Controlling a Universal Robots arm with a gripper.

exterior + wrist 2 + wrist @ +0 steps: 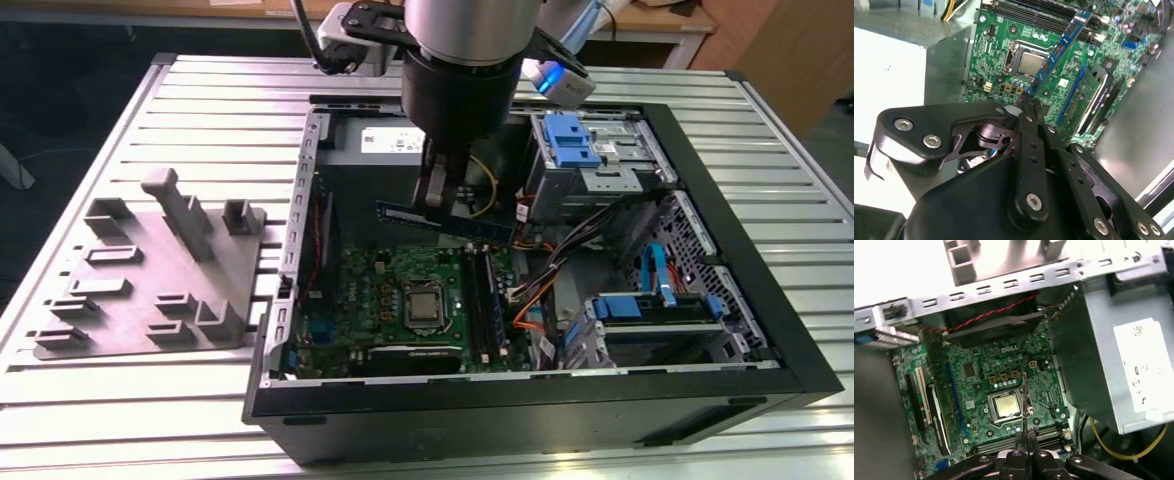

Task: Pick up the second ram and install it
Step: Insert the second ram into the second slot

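blue-green and slim, the second ram (443, 222) hangs in the air above the motherboard (387, 285), inside the open computer case (781, 335) and well apart from the grey holder tray (147, 300) on the table (200, 100). we see the gripper (437, 204) closed on it, the fingers (1029, 145) pinching its two flat faces about midway along the upper edge. in the second wrist view the strip runs out from the fingertips past the processor socket (1029, 62). the dark memory slots (483, 300) lie below it, untouched, and the strip looks turned across them rather than along them. we judge it light and stiff but fragile: the black chips (1056, 47) and the contact edge should stay free of the pads, and the bare upper edge near the middle is the sound place to hold. its smooth faces could slip or twist under any sideways push.
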